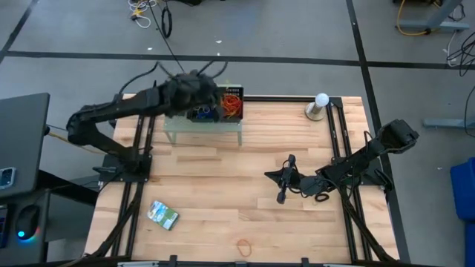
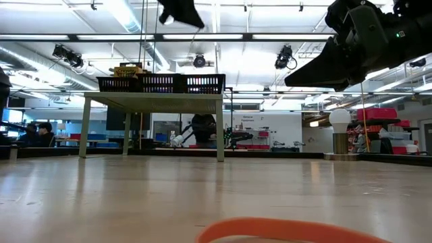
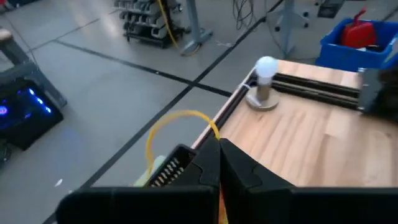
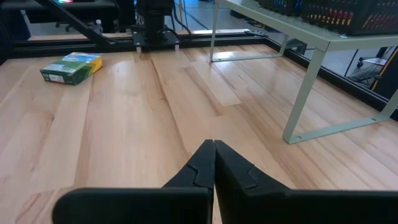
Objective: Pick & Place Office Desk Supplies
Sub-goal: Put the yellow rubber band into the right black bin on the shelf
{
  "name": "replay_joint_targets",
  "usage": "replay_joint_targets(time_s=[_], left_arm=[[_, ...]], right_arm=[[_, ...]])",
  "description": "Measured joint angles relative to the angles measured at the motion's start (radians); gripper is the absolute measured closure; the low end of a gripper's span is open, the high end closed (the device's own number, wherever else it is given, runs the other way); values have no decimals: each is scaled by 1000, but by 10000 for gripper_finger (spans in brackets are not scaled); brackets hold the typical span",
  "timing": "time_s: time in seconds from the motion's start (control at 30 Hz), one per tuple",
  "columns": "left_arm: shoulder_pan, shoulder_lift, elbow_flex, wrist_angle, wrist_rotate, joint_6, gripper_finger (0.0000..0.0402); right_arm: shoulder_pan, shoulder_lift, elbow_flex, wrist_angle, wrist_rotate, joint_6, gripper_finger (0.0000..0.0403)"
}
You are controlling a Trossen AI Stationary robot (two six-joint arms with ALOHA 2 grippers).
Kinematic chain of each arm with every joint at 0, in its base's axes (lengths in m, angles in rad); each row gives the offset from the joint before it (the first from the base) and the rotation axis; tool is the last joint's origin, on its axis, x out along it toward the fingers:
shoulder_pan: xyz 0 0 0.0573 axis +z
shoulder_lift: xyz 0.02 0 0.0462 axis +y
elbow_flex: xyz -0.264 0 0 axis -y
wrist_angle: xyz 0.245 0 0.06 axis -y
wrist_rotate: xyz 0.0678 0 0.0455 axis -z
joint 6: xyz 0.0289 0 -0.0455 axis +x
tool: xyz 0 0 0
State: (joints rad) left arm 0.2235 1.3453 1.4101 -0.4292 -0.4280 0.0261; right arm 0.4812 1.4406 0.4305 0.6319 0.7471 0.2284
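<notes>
The left gripper [image 3: 217,163] is up over the pale-green shelf [image 1: 202,127] at the far edge of the bench [image 1: 223,193], its jaws pressed together with a yellow rubber band [image 3: 177,127] looping out from between them, so it appears to be pinched there. Beneath it, the black mesh trays [image 1: 219,106] sit on the shelf, and the right-hand one holds a tangle of orange and red bands [image 1: 234,105]. The right gripper [image 1: 282,194] hangs above the middle of the bench, to the right, jaws closed on nothing. A flat green-white-blue packet [image 1: 162,213] lies on the bench near the left front, well apart from both arms. One orange band [image 1: 244,242] lies alone near the front edge, roughly midway across. A white bulb on a small stand [image 1: 318,106] sits at the far right corner, and people are seated in the room beyond.
</notes>
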Motion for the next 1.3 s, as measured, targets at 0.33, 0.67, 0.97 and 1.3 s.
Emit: replay_joint_targets(time_s=[0.33,0.67,0.97,1.3], left_arm=[[148,123,-2,-10,122,5,400],[158,148,-2,-12,98,-47,385],[162,148,-2,-76,114,-57,302],[101,120,110,-347,133,22,266]], right_arm=[[0,0,0,0,-2,-1,396],[0,0,0,-1,-2,-5,396],[0,0,0,0,0,-7,396],[0,0,0,13,0,2,396]])
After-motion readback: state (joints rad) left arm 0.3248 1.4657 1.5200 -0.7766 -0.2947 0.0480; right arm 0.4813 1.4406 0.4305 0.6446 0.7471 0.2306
